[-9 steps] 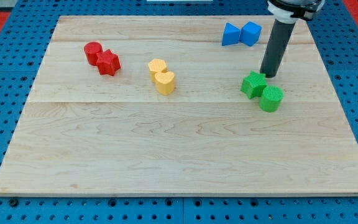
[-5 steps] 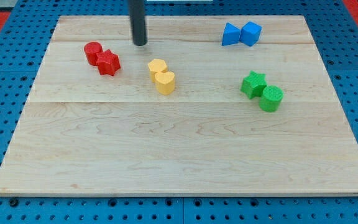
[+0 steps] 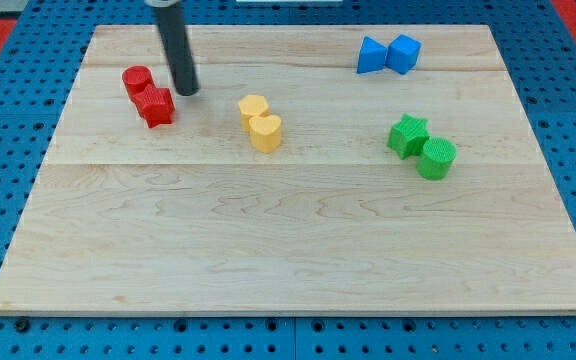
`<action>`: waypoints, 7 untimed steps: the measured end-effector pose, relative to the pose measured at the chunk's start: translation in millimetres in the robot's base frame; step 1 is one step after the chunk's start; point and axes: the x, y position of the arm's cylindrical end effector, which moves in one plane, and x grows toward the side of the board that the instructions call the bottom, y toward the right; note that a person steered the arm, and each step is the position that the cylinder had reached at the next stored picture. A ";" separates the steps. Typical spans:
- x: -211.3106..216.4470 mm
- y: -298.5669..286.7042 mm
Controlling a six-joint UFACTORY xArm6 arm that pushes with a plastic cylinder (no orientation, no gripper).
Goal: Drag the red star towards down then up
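The red star [image 3: 156,106] lies at the board's upper left, touching a red cylinder [image 3: 137,82] just above and to its left. My tip [image 3: 187,91] stands on the board right beside the red star's upper right edge, close to or touching it. The dark rod rises from there to the view's top.
Two yellow blocks [image 3: 259,122] sit together right of the tip. Two blue blocks [image 3: 388,54] lie at the upper right. A green star [image 3: 407,135] touches a green cylinder [image 3: 435,158] at the right. The wooden board [image 3: 288,250] rests on a blue pegboard.
My tip swept from the green star at the right across to the red star. The red star and red cylinder have shifted a little to the left.
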 end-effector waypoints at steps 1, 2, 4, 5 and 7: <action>19.0 -13.2; 44.9 -82.0; 86.4 -111.9; 95.4 -163.1; 37.1 -110.6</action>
